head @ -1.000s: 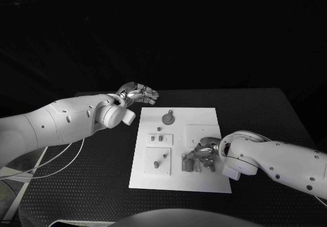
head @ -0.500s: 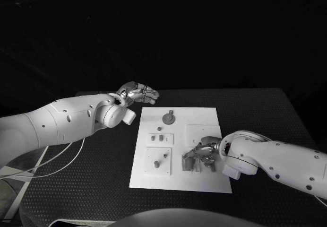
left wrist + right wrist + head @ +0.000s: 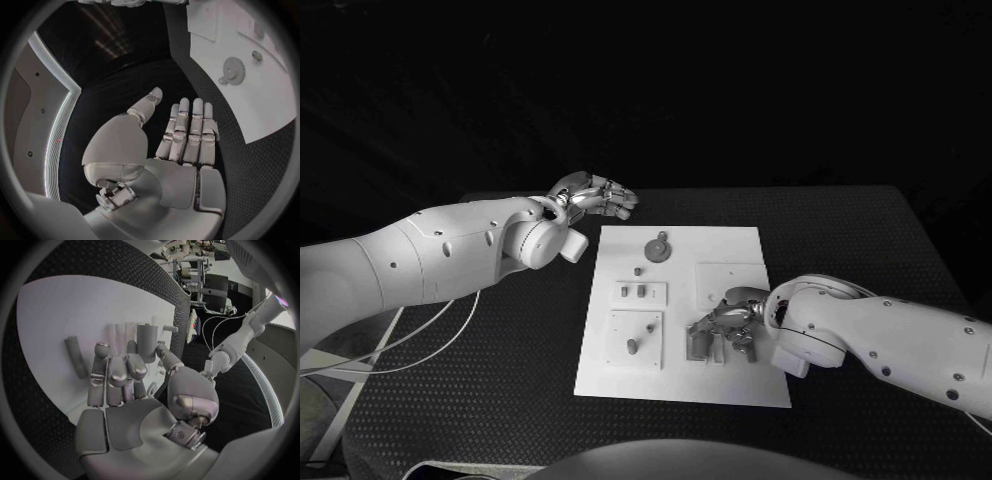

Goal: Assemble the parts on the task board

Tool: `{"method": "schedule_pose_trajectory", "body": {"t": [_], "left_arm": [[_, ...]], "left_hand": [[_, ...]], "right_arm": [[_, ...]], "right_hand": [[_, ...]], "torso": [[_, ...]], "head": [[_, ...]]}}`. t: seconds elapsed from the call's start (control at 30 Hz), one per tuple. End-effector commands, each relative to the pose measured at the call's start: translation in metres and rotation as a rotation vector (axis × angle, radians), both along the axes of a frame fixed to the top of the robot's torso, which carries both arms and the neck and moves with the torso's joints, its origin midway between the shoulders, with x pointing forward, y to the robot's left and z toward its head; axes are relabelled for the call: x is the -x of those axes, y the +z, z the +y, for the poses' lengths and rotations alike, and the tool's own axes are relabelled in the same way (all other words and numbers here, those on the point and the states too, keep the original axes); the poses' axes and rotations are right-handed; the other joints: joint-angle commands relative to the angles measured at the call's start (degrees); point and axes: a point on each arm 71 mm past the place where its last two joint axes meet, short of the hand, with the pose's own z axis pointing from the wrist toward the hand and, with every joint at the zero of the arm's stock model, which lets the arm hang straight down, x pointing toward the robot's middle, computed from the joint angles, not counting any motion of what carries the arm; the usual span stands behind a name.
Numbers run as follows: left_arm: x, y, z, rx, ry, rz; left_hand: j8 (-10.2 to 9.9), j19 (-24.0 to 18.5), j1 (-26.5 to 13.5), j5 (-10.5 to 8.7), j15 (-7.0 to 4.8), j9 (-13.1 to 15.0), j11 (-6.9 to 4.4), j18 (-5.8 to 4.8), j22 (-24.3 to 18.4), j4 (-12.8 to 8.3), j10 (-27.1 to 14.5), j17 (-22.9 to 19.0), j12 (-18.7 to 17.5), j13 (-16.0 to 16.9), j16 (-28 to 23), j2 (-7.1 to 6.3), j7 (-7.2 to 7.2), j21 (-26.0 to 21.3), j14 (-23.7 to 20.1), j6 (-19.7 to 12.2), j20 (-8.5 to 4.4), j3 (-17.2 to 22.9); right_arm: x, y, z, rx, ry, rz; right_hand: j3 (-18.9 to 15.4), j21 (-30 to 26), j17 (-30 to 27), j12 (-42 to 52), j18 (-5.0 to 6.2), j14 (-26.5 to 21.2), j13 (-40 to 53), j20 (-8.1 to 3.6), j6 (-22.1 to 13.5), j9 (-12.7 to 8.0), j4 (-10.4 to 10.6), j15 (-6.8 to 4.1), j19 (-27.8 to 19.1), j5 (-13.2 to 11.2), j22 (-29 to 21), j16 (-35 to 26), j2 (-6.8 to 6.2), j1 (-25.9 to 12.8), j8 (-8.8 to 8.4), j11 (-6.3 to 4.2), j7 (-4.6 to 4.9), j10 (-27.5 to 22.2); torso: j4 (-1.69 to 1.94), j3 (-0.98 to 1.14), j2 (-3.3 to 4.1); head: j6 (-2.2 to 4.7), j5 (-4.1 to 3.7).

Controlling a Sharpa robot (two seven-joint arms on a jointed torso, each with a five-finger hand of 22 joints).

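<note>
The white task board (image 3: 733,385) lies mid-table. A gear (image 3: 656,247) sits at its far end, and small grey parts (image 3: 639,293) stand in its left-hand plates. My right hand (image 3: 730,322) is low over the board's near right area, among a cluster of grey parts (image 3: 698,346). In the right wrist view its fingers (image 3: 119,371) curl down beside an upright grey cylinder (image 3: 147,341), and a grey bar (image 3: 75,356) lies flat nearby. Whether the cylinder is gripped is unclear. My left hand (image 3: 593,195) hovers off the board's far left corner, its fingers (image 3: 187,132) straight and holding nothing.
Black textured table (image 3: 488,350) surrounds the board on all sides. White cables (image 3: 387,345) hang past the table's left edge. The gear (image 3: 234,65) and a small round part (image 3: 257,55) also appear on the board (image 3: 262,115) in the left wrist view.
The right forearm has shifted very slightly; its hand stays at the same cluster of parts. The left hand has not moved.
</note>
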Motion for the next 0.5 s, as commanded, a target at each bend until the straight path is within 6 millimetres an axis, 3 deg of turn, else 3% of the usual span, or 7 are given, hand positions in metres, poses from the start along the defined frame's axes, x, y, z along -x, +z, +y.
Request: {"method": "schedule_pose_trajectory", "body": {"t": [0.03, 0.5], "left_arm": [[0.0004, 0.0010, -0.0022, 0.011, -0.013, -0.001], [0.0003, 0.0011, -0.0020, 0.011, -0.013, -0.001]], "left_hand": [[0.28, -0.46, -0.53, -0.06, 0.32, -0.05, -0.03, -0.43, -0.08, 0.04, -0.30, 0.08, -0.19, -0.10, -0.40, 0.06, -0.05, 0.24, -0.23, -0.36, -0.12, -0.21], [0.29, -0.47, -0.53, -0.06, 0.32, -0.06, -0.02, -0.42, -0.09, 0.04, -0.30, 0.13, -0.18, -0.11, -0.44, 0.08, -0.05, 0.26, -0.22, -0.36, -0.11, -0.21]], "right_arm": [[0.0034, -0.0039, 0.0018, 0.013, 0.032, 0.015], [0.0054, -0.0060, 0.0061, 0.016, 0.049, 0.021]], "right_hand": [[0.50, -0.17, -0.16, -0.33, 0.34, -0.61, -0.12, 0.01, -0.27, -0.08, 0.05, -0.02, -0.14, 0.13, 0.86, 0.26, -1.07, -0.01, -0.33, -0.07, 0.32, -0.57], [0.94, -0.20, -0.44, -0.56, 0.34, -0.79, -0.20, 0.05, -0.32, 0.02, 0.35, 0.03, -0.16, 0.13, 0.87, 0.43, -1.75, -0.09, -0.45, -0.02, 0.37, -0.68]], "torso": [[-0.03, 0.00, 0.00], [-0.05, 0.03, 0.01]], "head": [[-0.07, 0.06], [-0.18, 0.27]]}}
